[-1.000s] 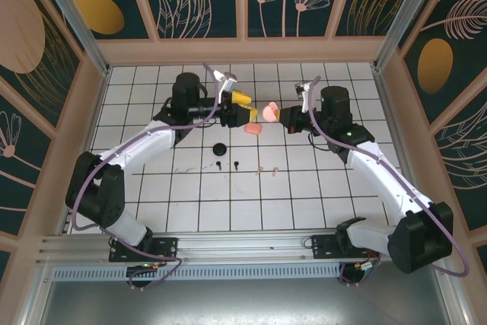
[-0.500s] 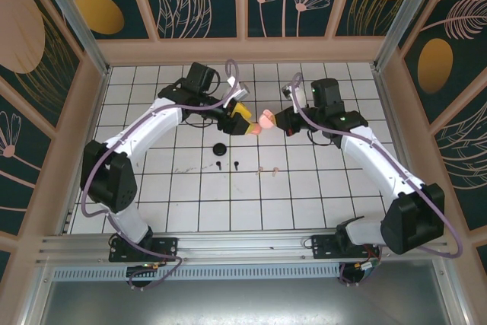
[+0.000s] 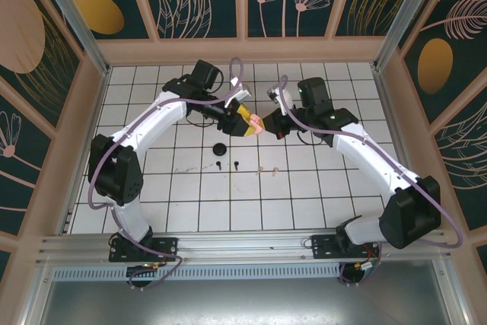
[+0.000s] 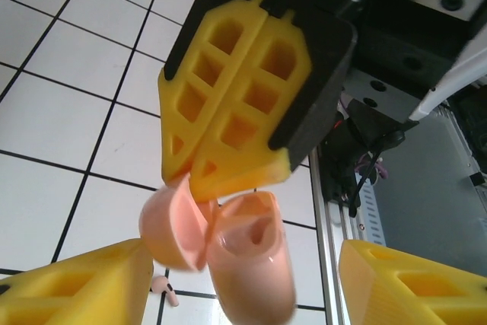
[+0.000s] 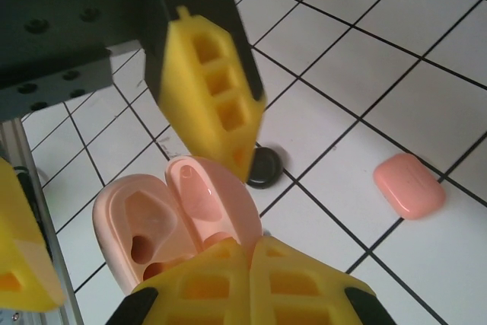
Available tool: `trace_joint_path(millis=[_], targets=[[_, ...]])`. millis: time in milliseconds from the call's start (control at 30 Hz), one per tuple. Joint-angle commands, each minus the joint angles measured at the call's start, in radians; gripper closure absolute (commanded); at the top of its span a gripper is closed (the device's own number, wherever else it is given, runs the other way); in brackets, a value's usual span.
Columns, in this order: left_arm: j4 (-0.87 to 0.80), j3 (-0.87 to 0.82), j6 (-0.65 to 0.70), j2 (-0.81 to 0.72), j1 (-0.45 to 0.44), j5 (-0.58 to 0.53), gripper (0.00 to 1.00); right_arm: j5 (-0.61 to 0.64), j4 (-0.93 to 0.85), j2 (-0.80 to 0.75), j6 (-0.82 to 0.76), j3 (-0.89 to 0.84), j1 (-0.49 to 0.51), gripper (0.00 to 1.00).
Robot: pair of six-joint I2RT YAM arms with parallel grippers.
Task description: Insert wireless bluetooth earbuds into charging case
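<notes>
Tiny pale pink earbuds (image 3: 264,170) loose on the counter (image 3: 152,203), black earbuds (image 3: 236,164) just left of them, none seemingly seated yet. Farther back, up off the tiles: open charging case (image 5: 175,218), pinched by the right hand (image 5: 251,260), fingers pressed together on its lid. Left hand (image 3: 246,118) spread either side, not gripping. Likely a handover: best to close on the body, clear of lid and hinge, cavities facing up, before any release.
</notes>
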Motion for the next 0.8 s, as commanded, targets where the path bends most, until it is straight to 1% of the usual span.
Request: trace_joint_path(millis=[0,400,600,767], targets=[[-0.037,0.033,0.038,0.025,0.003,0.053,0.36,0.003,0.011,0.022,-0.011,0.038,0.017,1.00],[-0.070,0.027,0.081,0.025,0.003,0.064,0.44,0.028,0.028,0.037,-0.004,0.038,0.025,1.00],[-0.065,0.024,0.085,0.018,0.006,0.074,0.55,0.041,0.025,0.034,-0.006,0.030,0.024,1.00],[-0.056,0.026,0.079,0.019,0.008,0.093,0.58,0.043,0.031,0.031,-0.001,0.029,0.023,1.00]])
